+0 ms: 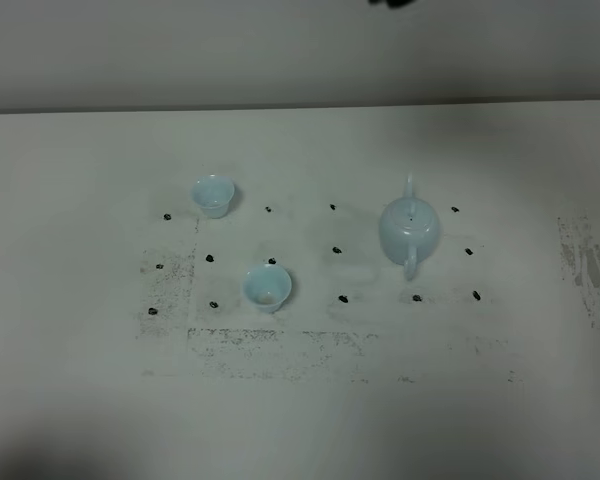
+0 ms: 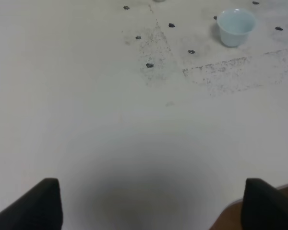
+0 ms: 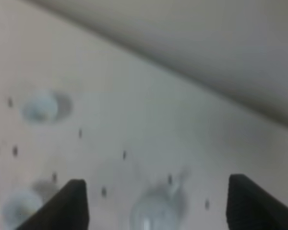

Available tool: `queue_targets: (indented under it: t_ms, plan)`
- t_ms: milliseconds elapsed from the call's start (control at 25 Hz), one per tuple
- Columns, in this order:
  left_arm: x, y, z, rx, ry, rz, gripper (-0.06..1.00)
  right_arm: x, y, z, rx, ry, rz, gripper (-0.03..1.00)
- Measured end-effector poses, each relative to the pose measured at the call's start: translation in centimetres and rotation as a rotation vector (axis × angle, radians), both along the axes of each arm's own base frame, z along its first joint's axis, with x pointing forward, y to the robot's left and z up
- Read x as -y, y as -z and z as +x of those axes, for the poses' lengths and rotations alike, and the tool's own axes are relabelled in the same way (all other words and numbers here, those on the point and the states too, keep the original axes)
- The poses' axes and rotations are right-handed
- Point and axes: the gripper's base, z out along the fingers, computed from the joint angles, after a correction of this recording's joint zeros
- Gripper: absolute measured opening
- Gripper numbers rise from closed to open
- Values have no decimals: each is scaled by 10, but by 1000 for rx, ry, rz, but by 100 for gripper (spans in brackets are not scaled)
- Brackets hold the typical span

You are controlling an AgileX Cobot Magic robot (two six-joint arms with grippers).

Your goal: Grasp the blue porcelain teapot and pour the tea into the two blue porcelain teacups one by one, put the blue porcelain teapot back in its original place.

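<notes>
My right claw (image 3: pixel 156 189) is wide open and empty, looking down on the blue porcelain teapot (image 1: pixel 410 232) on the right of the counter (image 1: pixel 80 400). I should straddle its near-facing loop handle (image 1: pixel 410 266) squarely and close gently.

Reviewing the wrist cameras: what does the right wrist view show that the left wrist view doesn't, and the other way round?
Only the right wrist view: the blue porcelain teapot, blurred, the farther teacup in full, the wall, and the open right pincer. Only the left wrist view: the open left pincer. Both: the nearer teacup, the table and its black dots. Neither pincer holds anything.
</notes>
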Motion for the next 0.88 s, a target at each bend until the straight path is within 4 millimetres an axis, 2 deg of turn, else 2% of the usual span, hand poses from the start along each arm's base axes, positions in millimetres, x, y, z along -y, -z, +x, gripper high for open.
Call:
queue_targets:
  t_ms: [160, 360, 520, 640, 880]
  plan:
    - [0, 0, 0, 0, 0, 0, 72, -4, 52, -5, -150, 43, -93, 58]
    - [0, 0, 0, 0, -1, 1, 72, 3, 112, -15, -328, 101, -188, 57]
    - [0, 0, 0, 0, -1, 1, 72, 12, 154, -24, -442, 145, -213, 56]
    - [0, 0, 0, 0, -1, 1, 72, 15, 179, -27, -463, 150, -179, 56]
    - [0, 0, 0, 0, -1, 1, 72, 26, 213, -25, -453, 221, -92, 56]
